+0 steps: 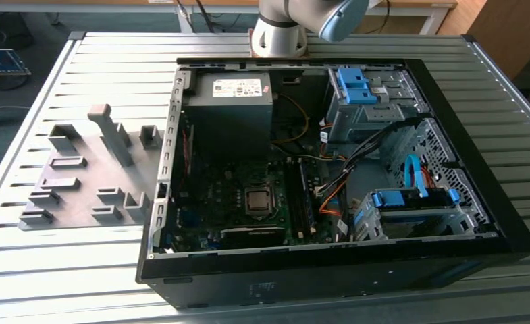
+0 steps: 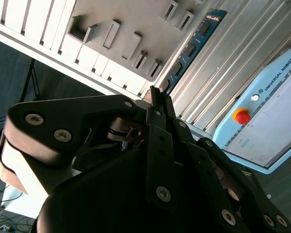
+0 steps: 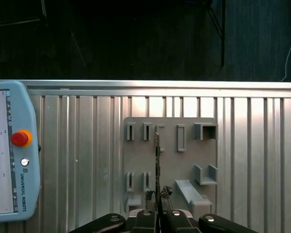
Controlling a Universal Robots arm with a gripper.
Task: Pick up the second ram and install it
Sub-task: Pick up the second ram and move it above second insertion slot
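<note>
Second ram [image 2: 190, 48]: light, stiff, fragile board, best gripped across flat faces; claw [image 2: 155, 95] pinched closed on its near end.

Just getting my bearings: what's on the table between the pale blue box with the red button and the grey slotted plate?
Nothing. In the first wrist view, just bare ribbed table separates the pale blue box from the grey plate.

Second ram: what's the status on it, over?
Gripper shut on the second ram. Ram sticks out ahead of the gripper, grey fixture plate beyond. Nothing seen blocking it.
</note>
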